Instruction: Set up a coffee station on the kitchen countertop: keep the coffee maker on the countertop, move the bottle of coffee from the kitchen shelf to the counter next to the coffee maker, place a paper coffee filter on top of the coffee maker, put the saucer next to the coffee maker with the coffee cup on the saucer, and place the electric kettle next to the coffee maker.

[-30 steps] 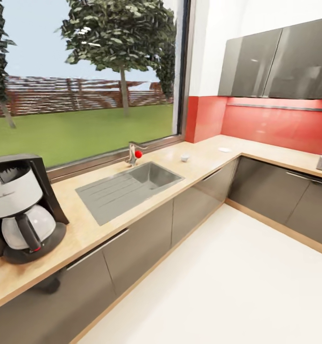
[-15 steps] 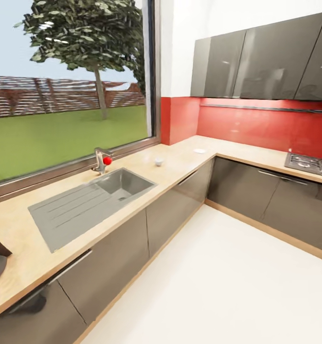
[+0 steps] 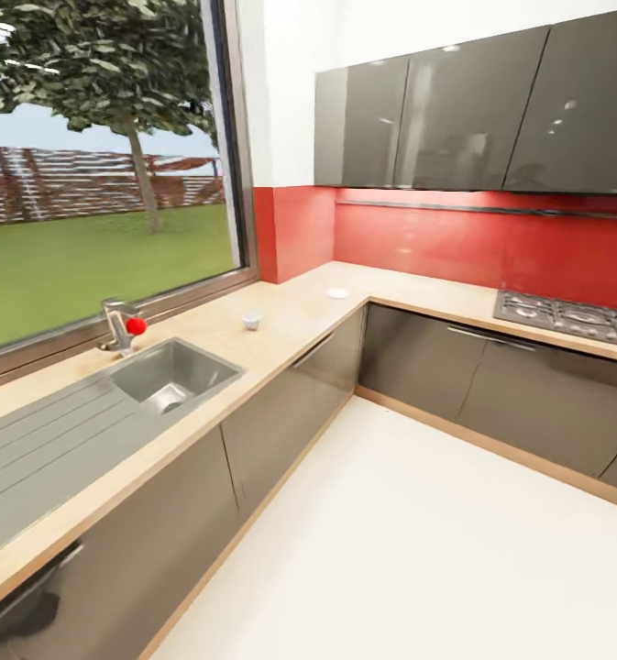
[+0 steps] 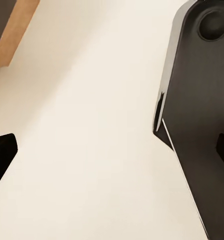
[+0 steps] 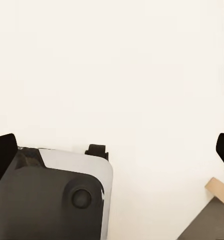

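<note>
Far ahead of both pincers, the coffee cup [image 3: 251, 320] and saucer [image 3: 336, 293] sat apart on the countertop [image 3: 290, 316] beyond the sink [image 3: 166, 380], uncollected. Left pincer [image 4: 112, 150] and right pincer [image 5: 112, 150] hung wide, empty, over floor [image 3: 418, 541], likely stowed for travel.

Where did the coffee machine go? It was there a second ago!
Nothing on the kitchen countertop moved; the robot's head camera turned to the right. So the coffee machine slid out of the picture at the left, and the sink, coffee cup and saucer shifted leftward in the picture, while a hob came into sight. Nothing was grabbed or let go. Each claw is wide apart over the floor.
</note>
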Available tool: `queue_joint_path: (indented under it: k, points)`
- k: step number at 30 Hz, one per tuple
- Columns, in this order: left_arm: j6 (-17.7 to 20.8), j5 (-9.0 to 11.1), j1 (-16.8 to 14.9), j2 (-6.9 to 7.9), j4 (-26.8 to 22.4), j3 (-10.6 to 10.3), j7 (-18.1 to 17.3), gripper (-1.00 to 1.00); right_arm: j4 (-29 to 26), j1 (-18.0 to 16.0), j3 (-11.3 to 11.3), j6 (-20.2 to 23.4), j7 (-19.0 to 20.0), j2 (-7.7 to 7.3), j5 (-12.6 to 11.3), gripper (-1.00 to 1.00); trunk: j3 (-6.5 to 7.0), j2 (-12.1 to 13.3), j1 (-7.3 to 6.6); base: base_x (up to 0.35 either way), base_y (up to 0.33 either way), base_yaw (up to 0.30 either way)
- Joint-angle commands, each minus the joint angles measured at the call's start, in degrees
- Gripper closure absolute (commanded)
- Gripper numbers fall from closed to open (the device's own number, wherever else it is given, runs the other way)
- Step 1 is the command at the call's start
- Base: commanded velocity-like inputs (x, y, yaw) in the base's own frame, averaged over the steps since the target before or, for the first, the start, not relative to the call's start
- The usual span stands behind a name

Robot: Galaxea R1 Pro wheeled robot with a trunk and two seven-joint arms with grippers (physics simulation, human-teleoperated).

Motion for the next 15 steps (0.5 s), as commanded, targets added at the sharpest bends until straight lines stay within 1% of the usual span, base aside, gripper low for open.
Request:
queue_joint_path:
  k: [1,4,15]
  points:
    - [-0.1,0.6,0.0,0.0,-0.1,-0.2,0.1,-1.0,0.0,-0.1,-0.5,-0.2,0.4,0.02,0.5,-1.0,-0.1,-0.1,0.06,0.284,-0.209,-0.226]
    - [-0.2,0.6,0.0,0.0,-0.1,-0.2,0.1,-1.0,0.0,-0.1,-0.5,-0.2,0.4,0.02,0.5,-1.0,-0.1,-0.1,0.06,0.284,-0.208,-0.16]
    - [-0.1,0.6,0.0,-0.08,-0.1,-0.2,0.1,-1.0,0.6,-0.1,-0.3,-0.4,0.4,-0.14,1.0,-1.0,-0.1,-0.1,0.06,0.284,-0.206,-0.012]
